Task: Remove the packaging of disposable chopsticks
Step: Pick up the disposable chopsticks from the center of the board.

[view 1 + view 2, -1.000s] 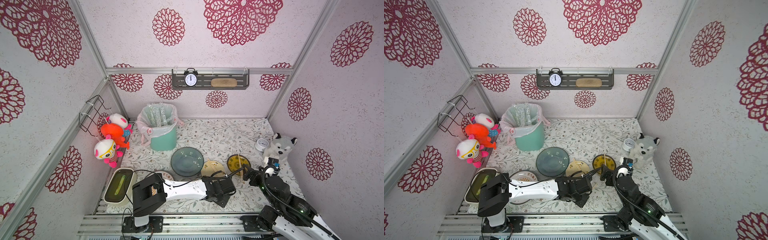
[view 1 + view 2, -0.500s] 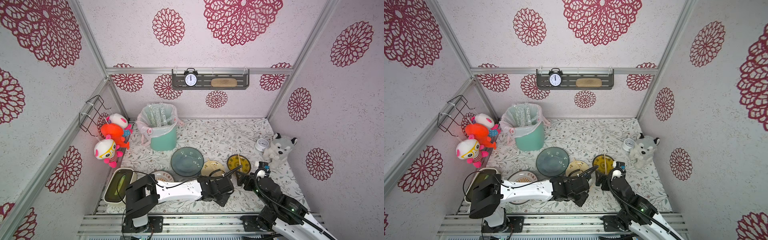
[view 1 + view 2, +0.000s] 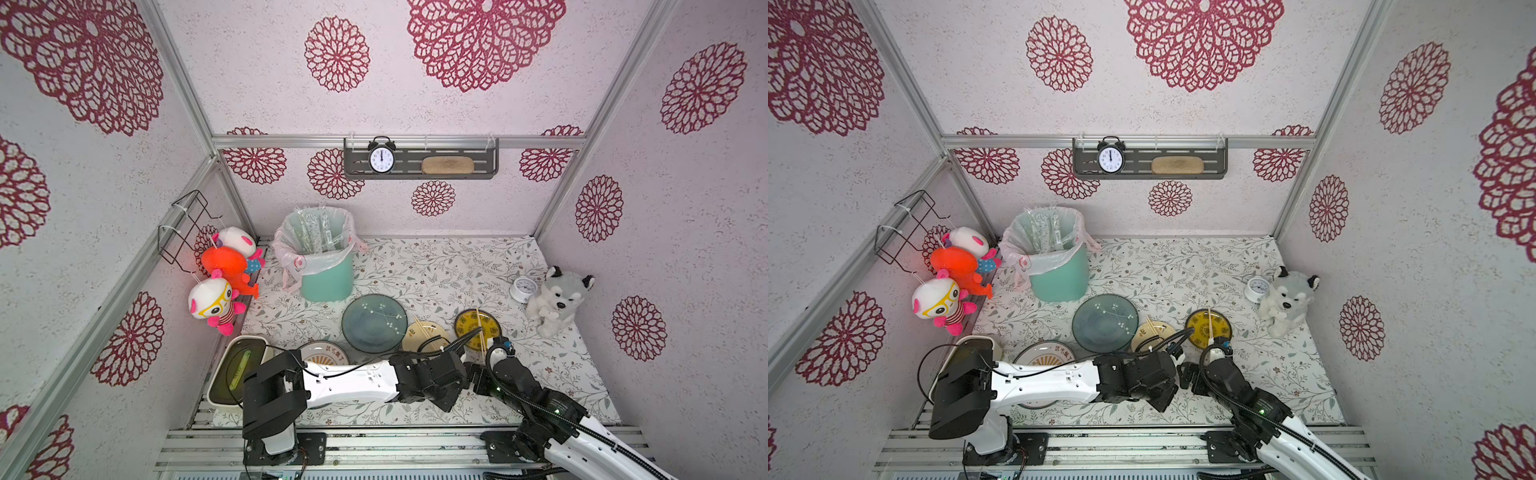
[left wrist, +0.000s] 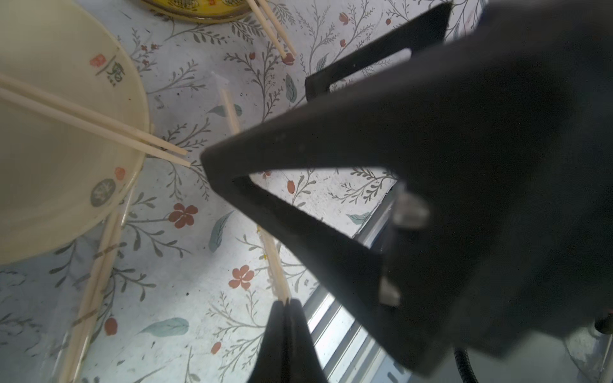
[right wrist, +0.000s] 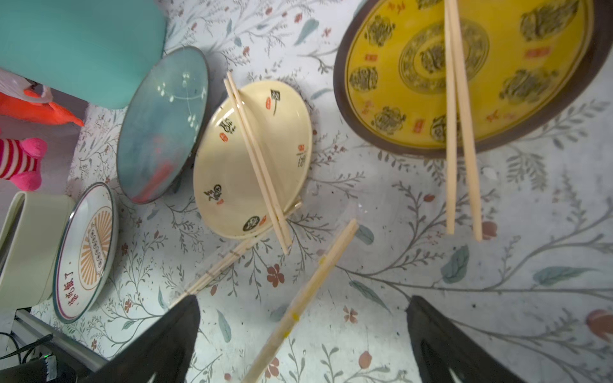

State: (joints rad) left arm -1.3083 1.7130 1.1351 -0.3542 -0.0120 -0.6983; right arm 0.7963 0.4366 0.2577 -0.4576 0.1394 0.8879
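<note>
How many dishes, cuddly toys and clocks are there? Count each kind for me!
Dishes: 4 (blue plate, cream bowl, yellow plate, striped plate)
Cuddly toys: 4 (husky, orange toy, pink-eared doll, glasses doll)
Clocks: 2 (black alarm clock, small white clock)
Total: 10

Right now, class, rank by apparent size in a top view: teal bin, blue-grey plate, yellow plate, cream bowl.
1. teal bin
2. blue-grey plate
3. yellow plate and cream bowl: alike, bowl partly hidden.
</note>
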